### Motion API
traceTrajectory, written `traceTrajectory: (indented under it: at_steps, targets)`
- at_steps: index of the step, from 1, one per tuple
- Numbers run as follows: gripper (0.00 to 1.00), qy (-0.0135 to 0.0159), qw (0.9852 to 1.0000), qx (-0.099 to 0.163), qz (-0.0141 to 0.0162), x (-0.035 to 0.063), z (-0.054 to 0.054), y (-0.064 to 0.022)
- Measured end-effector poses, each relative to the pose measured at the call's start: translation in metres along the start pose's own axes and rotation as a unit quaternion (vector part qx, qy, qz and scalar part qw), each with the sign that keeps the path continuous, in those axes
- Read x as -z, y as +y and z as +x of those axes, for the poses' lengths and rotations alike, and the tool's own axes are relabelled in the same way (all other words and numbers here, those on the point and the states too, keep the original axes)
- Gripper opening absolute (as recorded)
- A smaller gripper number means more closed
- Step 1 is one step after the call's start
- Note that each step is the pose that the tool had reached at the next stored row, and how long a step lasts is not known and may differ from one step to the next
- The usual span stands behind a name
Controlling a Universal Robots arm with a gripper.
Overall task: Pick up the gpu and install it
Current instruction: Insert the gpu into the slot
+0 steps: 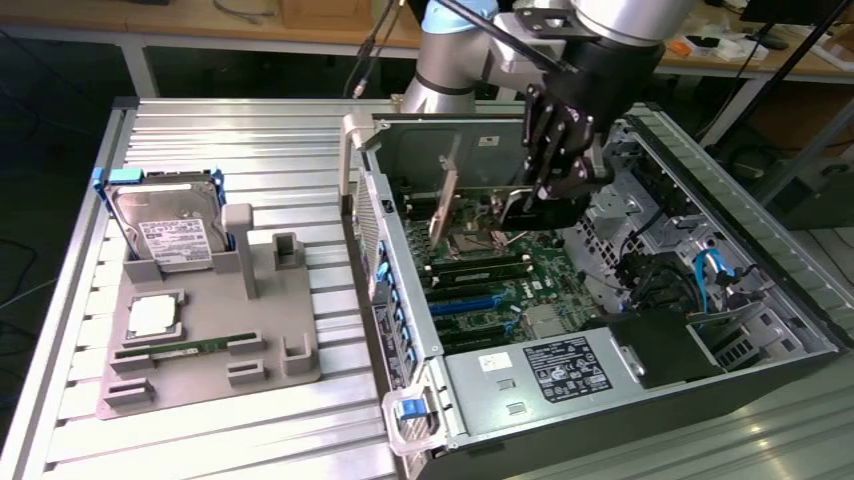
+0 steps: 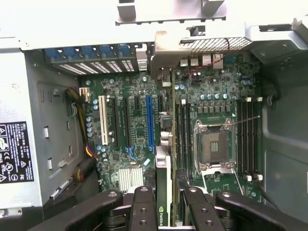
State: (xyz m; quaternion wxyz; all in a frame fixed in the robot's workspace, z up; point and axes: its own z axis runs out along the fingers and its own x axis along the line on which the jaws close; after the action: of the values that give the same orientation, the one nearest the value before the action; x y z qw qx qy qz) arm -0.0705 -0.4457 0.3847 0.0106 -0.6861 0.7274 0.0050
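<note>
Looks like a robotics lab or workshop: industrial robot arm point(image 1: 443, 62) over a ribbed aluminium bench point(image 1: 214, 130), opened computer tower point(image 1: 767, 255) with bare motherboard point(image 2: 139, 132), grey parts fixture point(image 1: 200, 372), cluttered wooden worktables point(image 1: 160, 20) behind.

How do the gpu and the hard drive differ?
The gpu is clamped in the gripper above the motherboard; the hard drive leans in the grey holder outside the case. The gpu is a thin card; the hard drive is a thicker silver block with a blue frame. Neither lies flat.

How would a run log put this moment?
gripper: shut on gpu | gpu: edge-on over motherboard | inside open computer case
</note>
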Motion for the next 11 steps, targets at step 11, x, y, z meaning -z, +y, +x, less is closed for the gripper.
traceTrajectory:
  at_steps: [11]
  targets:
    - [0.27,0.0038,1.0,0.0,0.0002,-0.0129,0.012,0.0005]
